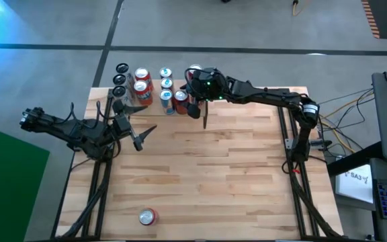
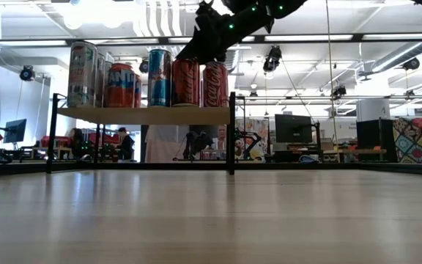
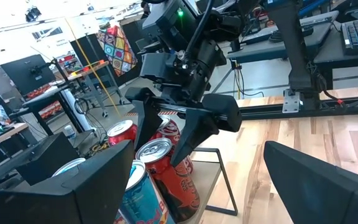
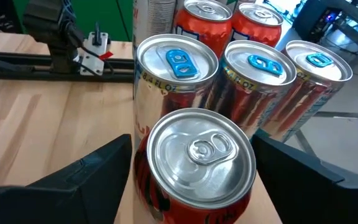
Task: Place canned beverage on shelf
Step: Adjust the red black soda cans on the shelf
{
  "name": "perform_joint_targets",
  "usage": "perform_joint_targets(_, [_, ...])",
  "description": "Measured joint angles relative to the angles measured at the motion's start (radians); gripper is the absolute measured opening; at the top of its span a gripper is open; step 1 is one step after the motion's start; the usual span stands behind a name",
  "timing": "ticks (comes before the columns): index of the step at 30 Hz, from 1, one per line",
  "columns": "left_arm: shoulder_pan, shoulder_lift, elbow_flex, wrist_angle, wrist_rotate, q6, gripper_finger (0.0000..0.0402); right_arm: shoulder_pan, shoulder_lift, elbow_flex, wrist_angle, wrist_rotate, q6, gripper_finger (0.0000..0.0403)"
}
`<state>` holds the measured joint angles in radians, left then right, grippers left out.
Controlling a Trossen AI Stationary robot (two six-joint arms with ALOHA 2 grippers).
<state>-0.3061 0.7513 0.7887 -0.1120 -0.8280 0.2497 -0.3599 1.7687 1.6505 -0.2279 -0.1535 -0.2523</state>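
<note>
The shelf (image 2: 145, 115), a light wooden board on black uprights, stands at the table's far edge and bears several upright cans. At its near right corner stands a red can with a silver top (image 4: 201, 155). My right gripper (image 4: 191, 180) reaches over it from the table's right and slants slightly down, one finger on each side of the can. It also shows in the high view as the right gripper (image 1: 192, 102). My left gripper (image 1: 140, 138) waits open above the table's left part, level, with nothing between its fingers. My right gripper has its two fingers (image 4: 89, 180) close against opposite sides of the red can's upper wall (image 4: 143, 186), coming from the table's right and slanting down. I cannot tell whether they touch it. The can stands upright with its base on the shelf.
Blue-topped cans (image 4: 178, 59) and red cans (image 4: 207, 15) stand packed right behind the red can. One red can (image 1: 146, 216) stands upright near the table's front edge. The middle of the tabletop (image 1: 213, 168) is bare wood.
</note>
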Motion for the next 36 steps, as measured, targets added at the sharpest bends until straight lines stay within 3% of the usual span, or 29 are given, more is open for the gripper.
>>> perform_joint_targets(13, [0.000, 0.000, 0.000, 0.000, 0.000, 0.000, 0.0346, 0.000, -0.012, 0.000, -0.003, -0.007, 0.023, 0.0257])
perform_joint_targets(36, [0.000, 0.000, 0.000, 0.000, 0.000, 0.000, 0.0346, -0.001, 0.003, -0.001, 0.000, 0.000, 0.003, 0.0286])
